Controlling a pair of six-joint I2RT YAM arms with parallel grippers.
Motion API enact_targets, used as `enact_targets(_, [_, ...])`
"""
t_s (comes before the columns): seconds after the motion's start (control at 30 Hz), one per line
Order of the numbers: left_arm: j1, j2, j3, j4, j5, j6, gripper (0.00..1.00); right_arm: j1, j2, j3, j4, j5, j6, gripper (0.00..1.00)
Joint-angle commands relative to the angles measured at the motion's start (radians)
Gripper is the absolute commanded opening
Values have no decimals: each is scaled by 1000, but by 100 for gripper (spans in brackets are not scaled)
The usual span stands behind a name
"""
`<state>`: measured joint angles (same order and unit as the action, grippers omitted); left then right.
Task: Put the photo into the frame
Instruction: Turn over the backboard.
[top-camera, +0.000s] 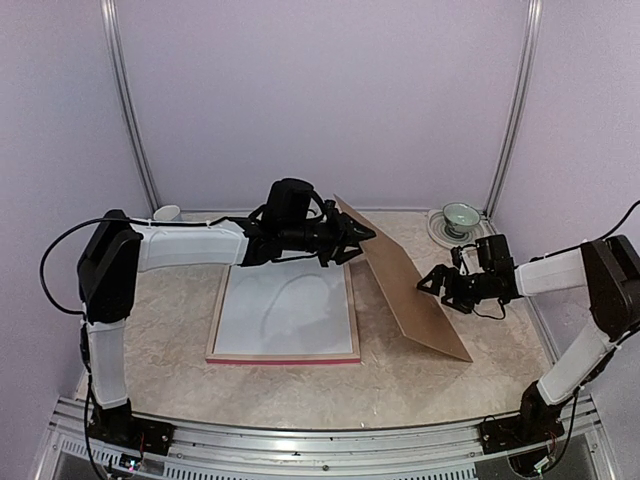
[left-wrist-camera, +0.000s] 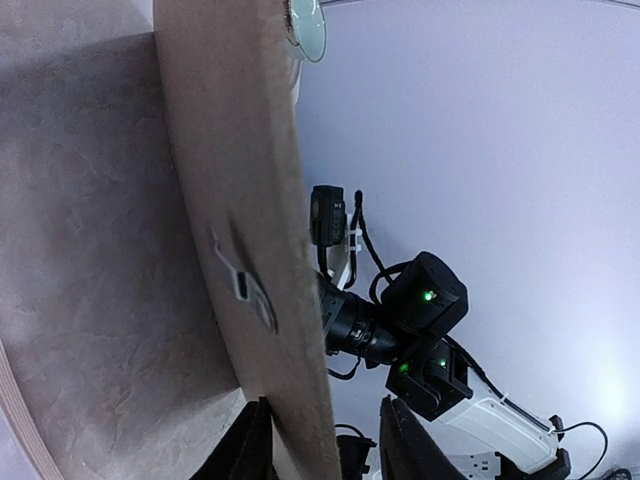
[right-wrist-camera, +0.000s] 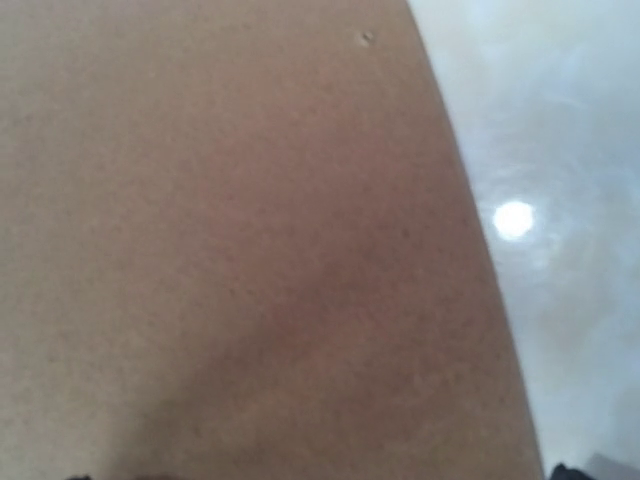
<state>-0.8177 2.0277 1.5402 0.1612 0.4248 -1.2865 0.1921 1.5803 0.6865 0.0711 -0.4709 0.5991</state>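
Frame lay flat mid-bench, pink rail toward the arms. Brown backing board stood tilted just right of it. Left tool straddled its top edge w/ jaws partly apart, one finger clear of it. Right tool was spread wide, nothing in it, v close to the board's face.

The plain brown backing board is filling the right wrist view as a blur, leaving only dark slivers of the right pincer showing at the bottom edge. The left wrist view's bottom edge is cutting off the left pincer. From above, the white sheet lying inside the thin pink-edged rectangular frame is showing no printed side.
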Motion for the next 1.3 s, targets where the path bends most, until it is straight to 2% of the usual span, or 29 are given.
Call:
enact_targets(0.0, [-1, -34, 42, 80, 29, 3, 41, 45, 29, -12, 27, -39, 19, 99])
enact_targets(0.37, [-1, -3, 94, 89, 39, 3, 69, 124, 48, 19, 39, -41, 47, 99])
enact_targets(0.67, [-4, 7, 133, 107, 44, 0, 76, 157, 57, 60, 41, -47, 70, 99])
enact_targets(1.27, [-33, 52, 156, 144, 70, -14, 78, 198, 36, 194, -44, -23, 86, 99])
